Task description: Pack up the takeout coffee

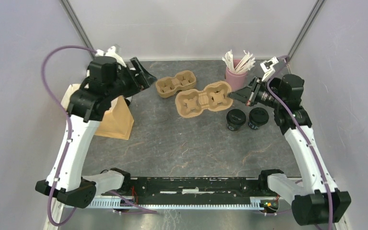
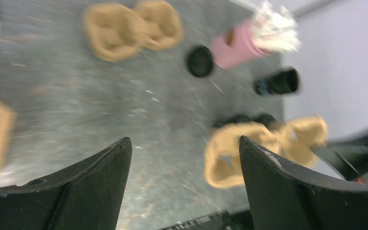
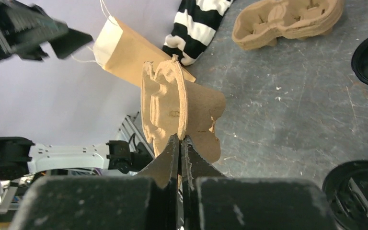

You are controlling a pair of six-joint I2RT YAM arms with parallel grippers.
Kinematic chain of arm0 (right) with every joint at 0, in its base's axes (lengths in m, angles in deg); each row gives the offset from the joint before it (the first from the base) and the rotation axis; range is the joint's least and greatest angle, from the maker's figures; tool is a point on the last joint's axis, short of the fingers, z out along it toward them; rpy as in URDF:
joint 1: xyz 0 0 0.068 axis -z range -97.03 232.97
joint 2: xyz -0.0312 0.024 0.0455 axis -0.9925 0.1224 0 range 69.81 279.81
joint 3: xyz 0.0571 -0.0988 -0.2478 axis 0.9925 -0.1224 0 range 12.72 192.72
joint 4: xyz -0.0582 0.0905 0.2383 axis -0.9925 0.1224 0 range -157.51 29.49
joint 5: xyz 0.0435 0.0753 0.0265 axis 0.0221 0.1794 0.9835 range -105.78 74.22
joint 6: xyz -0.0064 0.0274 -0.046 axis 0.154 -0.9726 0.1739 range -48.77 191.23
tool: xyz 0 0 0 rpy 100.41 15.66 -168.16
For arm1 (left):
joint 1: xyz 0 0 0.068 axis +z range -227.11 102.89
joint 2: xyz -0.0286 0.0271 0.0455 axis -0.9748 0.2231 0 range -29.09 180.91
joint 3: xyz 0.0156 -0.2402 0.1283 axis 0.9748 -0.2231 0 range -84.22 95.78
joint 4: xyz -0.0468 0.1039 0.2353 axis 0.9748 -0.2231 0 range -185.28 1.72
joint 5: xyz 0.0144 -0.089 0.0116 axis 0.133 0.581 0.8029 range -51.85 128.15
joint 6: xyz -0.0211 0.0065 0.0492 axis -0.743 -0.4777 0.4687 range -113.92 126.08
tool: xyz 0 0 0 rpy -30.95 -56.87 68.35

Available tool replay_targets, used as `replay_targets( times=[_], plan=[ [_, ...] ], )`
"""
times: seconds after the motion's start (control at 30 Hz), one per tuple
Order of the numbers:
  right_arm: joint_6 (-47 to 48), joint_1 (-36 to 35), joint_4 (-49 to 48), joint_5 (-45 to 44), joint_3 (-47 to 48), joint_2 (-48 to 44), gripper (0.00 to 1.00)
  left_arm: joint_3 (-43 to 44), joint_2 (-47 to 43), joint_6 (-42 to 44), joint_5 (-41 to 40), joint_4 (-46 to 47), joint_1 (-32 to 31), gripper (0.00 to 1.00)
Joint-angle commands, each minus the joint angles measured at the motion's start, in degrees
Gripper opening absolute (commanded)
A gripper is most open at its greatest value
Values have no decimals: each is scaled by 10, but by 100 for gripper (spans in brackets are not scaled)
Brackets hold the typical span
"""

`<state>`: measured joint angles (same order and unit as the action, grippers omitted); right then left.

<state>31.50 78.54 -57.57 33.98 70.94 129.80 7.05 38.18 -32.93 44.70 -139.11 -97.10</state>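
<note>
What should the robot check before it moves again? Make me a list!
1. Right gripper pinched shut on the bigger tray's rim: ok.
2. Left gripper open, holding nothing: ok.
3. Coffee cups upright, lids on: ok.
4. Cups sitting in the tray's holes: not ok, they stand on the table beside it.
5. Bigger tray's holes free of stuff: ok.
6. Tray lifted off the table: ok.
</note>
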Motion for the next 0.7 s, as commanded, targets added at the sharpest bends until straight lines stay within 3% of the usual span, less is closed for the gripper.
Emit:
replay_targets(
  times=[0.0,0.17,0.37,0.67],
  plan=[
    [78,-12,92,-28,-13,-57,0,101,10,77,-279,-188,3,88],
    [82,-37,83,-39,-41,-104,0,117,51,117,-430,-243,3,88],
    [115,-56,139,-37,14,-120,0,89,104,158,-456,-237,3,86],
    [126,-87,142,-44,29,-137,0,9,135,206,-500,-192,3,57]
  ],
)
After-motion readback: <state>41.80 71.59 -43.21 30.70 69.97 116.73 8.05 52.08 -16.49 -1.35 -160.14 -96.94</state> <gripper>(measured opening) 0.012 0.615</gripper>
